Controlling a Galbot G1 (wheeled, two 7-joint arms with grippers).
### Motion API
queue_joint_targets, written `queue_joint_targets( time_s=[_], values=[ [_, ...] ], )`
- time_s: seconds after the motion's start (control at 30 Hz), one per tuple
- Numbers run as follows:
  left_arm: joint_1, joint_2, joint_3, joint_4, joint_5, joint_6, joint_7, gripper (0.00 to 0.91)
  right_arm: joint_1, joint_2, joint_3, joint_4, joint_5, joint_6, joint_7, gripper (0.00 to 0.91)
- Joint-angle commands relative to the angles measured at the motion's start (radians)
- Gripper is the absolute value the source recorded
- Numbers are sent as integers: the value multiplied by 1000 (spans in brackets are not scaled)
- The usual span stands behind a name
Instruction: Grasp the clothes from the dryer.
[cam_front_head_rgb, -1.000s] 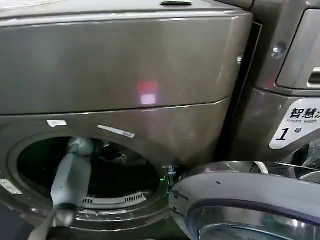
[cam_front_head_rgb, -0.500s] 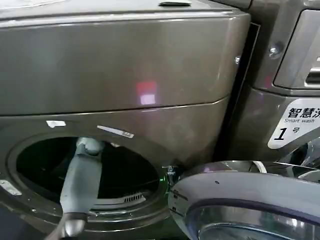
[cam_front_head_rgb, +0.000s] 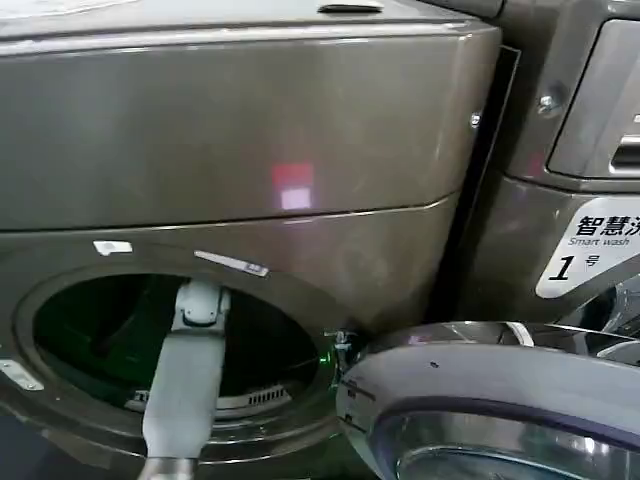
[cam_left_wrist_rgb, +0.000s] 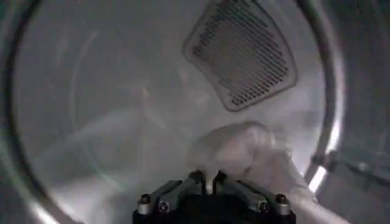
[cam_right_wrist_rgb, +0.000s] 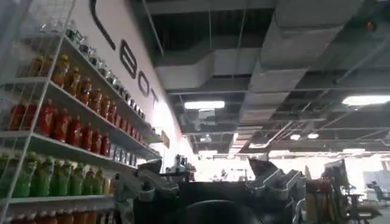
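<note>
Inside the dryer (cam_front_head_rgb: 250, 130) drum, the left gripper (cam_left_wrist_rgb: 211, 181), fingers pressed together, pinches the clothes (cam_left_wrist_rgb: 244, 152); right gripper (cam_right_wrist_rgb: 210, 185) spread, raised toward the ceiling.

Left arm (cam_front_head_rgb: 185, 385): you see a smooth pale-grey forearm link, a lighter wrist joint.
Left gripper (cam_left_wrist_rgb: 210, 181): you see black housing, silvery linkage bars, round screws.
Right gripper (cam_right_wrist_rgb: 210, 182): dark, pale-edged fingers.

Your head camera looks forward and down, close on the dryer (cam_front_head_rgb: 250, 130) front and its open porthole. Your left wrist camera sits inside that same drum, facing its rear wall. Your right wrist camera tilts up toward ceiling and shelves (cam_right_wrist_rgb: 67, 131).
</note>
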Motion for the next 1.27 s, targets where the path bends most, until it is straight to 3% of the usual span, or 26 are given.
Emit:
queue_joint_targets(
  time_s=[0.03,0.53,0.67,1.27],
  values=[
    [20,-4,1,-35,-130,21,-127,0,-1,5,-1,-1,1,17,3,907],
    [16,-4,2,-33,-124,24,-121,0,-4,13,-1,5,-3,15,0,907],
    [17,3,1,-33,-121,27,-111,0,2,9,16,37,5,-67,18,907],
    [16,14,-2,-34,-92,25,-65,0,2,5,28,50,-1,-78,25,907]
  ],
)
